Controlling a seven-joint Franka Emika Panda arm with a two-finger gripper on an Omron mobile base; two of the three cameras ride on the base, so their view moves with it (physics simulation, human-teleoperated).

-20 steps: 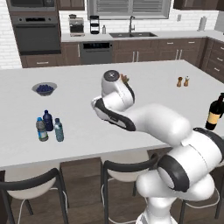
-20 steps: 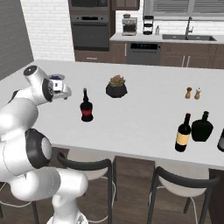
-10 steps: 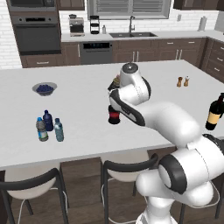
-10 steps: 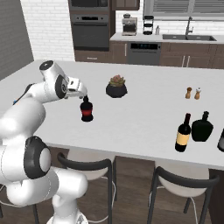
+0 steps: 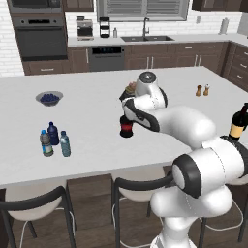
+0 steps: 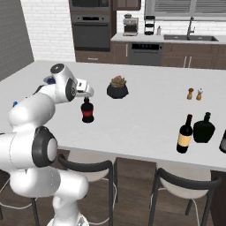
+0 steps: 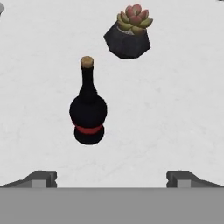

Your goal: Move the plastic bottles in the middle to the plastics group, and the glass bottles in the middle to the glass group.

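One squat dark round-bodied bottle with a red label band and a cork stopper point(image 7: 88, 116) stands upright on the white countertop point(image 5: 92, 111), alone in the middle, with one succulent in a faceted black pot point(image 7: 128, 33) near it on the far side; the two-finger gripper point(image 7: 111, 177) hangs above this bottle with its jaws spread as wide as they go, holding nothing, the fingertips point(image 7: 41, 177) clear of the glass; no writing can be read on the red band.

Three small bottles stand close together at the left of the counter: one dark-blue bottle point(image 5: 53, 133), one greyish clear bottle with a label band point(image 5: 46, 143) and one translucent pale-blue bottle with a blue cap point(image 5: 64, 144); their labels are too small to read.

At the right end stand one tall dark wine bottle with a tan label point(image 6: 184, 134) and, just beside it, one black glossy round-shouldered bottle point(image 6: 204, 128); the tan label shows no legible text.

Two small shakers point(image 6: 194, 93) stand side by side farther back; one grey bowl of dark berries point(image 5: 49, 98) sits at the far left.
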